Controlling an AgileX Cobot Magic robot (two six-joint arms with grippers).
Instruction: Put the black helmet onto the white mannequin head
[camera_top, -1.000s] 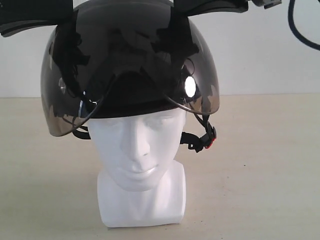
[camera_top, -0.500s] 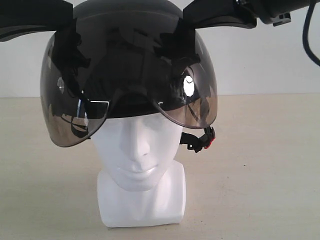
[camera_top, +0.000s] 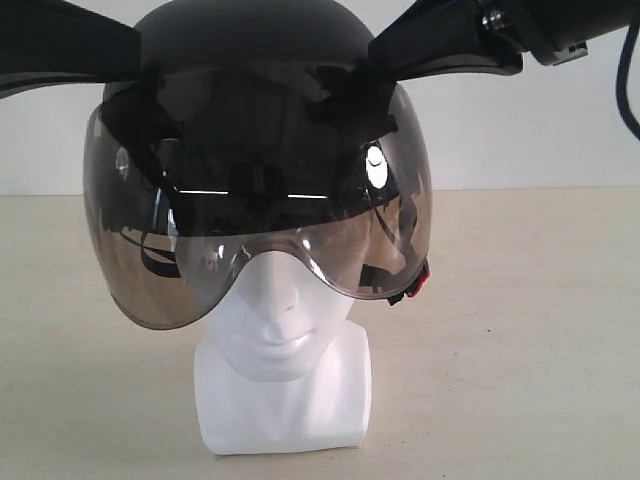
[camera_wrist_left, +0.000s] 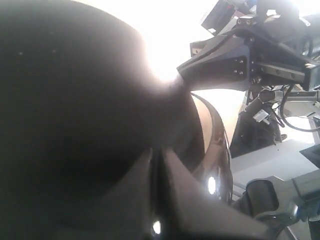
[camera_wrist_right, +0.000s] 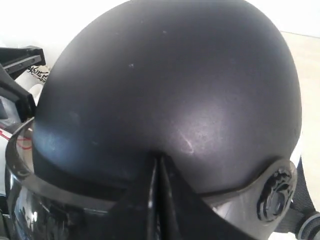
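The black helmet (camera_top: 250, 35) sits over the top of the white mannequin head (camera_top: 285, 345), which stands upright on the table. Its smoky visor (camera_top: 270, 255) hangs in front of the eyes, leaving the nose, mouth, chin and block base showing. My left gripper (camera_top: 132, 68) is shut on the helmet's left side and my right gripper (camera_top: 385, 58) on its right side. Up close, the left gripper (camera_wrist_left: 156, 156) pinches the dark shell (camera_wrist_left: 75, 100), and the right gripper (camera_wrist_right: 159, 161) pinches the shell (camera_wrist_right: 170, 75) just above the visor pivot (camera_wrist_right: 274, 195).
The head stands on a pale beige table (camera_top: 520, 340) before a white wall. The chin strap's buckle with a red tab (camera_top: 418, 284) dangles by the head's right side. The right arm (camera_wrist_left: 240, 60) shows beyond the helmet in the left wrist view.
The helmet has come down and tipped forward over the head. Its visor dropped from the brow to cover the eyes. Both arms came down with it.
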